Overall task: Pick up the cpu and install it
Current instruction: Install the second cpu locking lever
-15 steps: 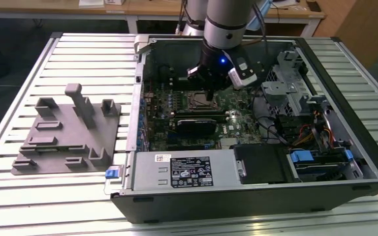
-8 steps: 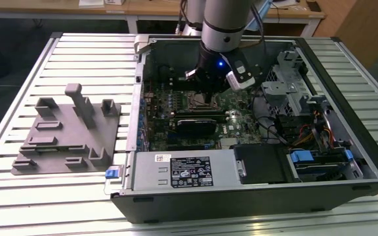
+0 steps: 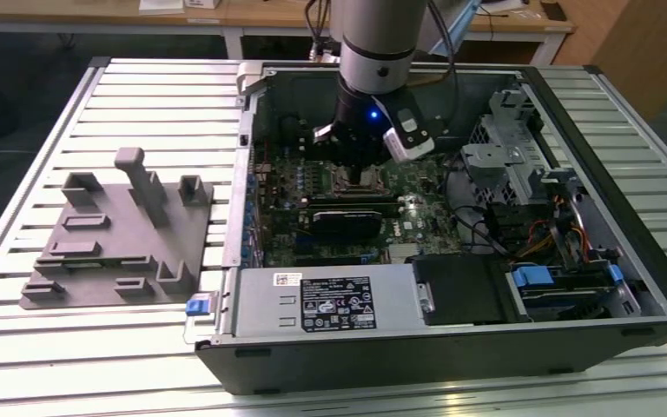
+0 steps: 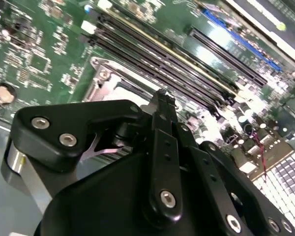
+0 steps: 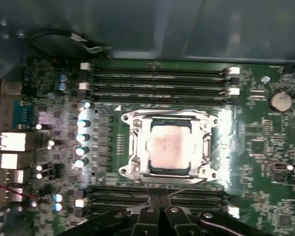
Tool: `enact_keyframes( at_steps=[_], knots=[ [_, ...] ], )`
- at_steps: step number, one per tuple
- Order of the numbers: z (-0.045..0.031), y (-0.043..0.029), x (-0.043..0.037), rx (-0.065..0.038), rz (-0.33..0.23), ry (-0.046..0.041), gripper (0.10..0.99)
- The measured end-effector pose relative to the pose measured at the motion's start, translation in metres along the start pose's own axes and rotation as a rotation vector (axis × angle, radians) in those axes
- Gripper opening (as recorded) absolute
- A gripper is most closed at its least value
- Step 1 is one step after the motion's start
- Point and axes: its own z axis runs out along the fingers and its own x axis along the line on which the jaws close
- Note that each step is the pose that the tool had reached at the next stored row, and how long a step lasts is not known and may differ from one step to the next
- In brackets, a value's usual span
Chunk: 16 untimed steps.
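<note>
The cpu (image 5: pixel 169 146), a small silvery square chip, lies flat inside the metal socket frame (image 5: pixel 132 147) on the green motherboard (image 5: pixel 265 147). In the first wrist view my gripper (image 5: pixel 160 192) hangs just beside the socket, its two black fingers pressed together with nothing between them. The second wrist view shows the same shut fingertips (image 4: pixel 162 98) above the socket's metal edge (image 4: pixel 105 81). In the exterior view the arm reaches down into the open computer case, and the gripper (image 3: pixel 363 169) is right over the socket area.
A grey plastic tray (image 3: pixel 119 234) sits on the slatted table at the exterior view's left. Inside the case (image 3: pixel 629 261) are memory slots (image 5: pixel 157 81), a black block (image 3: pixel 351 224), a power supply (image 3: pixel 327 300) and drive cages (image 3: pixel 519 139) with cables.
</note>
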Motion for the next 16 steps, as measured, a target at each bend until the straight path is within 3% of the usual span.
enact_keyframes(
  at_steps=[4, 7, 16],
  knots=[
    [0.0029, -0.0003, 0.0020, 0.000, 0.000, 0.0003, 0.106],
    [0.0045, -0.0024, 0.0020, -0.007, 0.002, 0.0016, 0.106],
    [0.0064, -0.0086, 0.0057, -0.008, 0.004, 0.0014, 0.106]
  ],
)
